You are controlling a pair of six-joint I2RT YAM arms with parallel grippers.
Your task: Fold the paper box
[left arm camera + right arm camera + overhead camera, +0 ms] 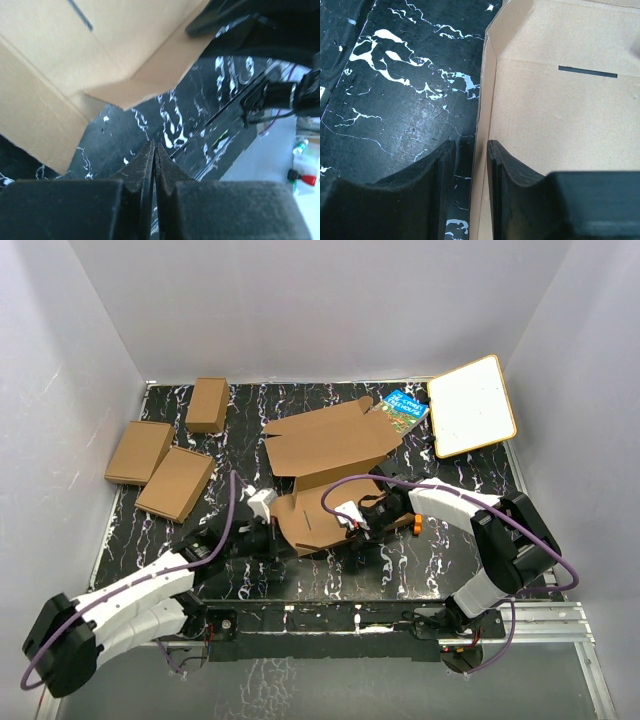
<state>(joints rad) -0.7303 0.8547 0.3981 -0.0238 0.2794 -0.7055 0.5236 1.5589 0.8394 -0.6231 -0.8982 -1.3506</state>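
The paper box (330, 455) lies part-folded in the middle of the black marbled table, with its lid panel raised at the back and a shallow tray part toward me. My left gripper (270, 533) is at the tray's near left corner. In the left wrist view it (154, 146) is shut and empty, just below a cardboard flap (145, 80). My right gripper (352, 520) is at the middle of the tray's near edge. In the right wrist view it (471, 145) is slightly open and straddles the box's upright side wall (483, 115). The left finger stands clear of the wall.
Three smaller folded brown boxes (208, 403) (139, 451) (176, 483) lie at the back left. A blue book (405, 405) and a white board with a wooden rim (472, 405) lie at the back right. A small orange piece (417, 523) sits by the right arm.
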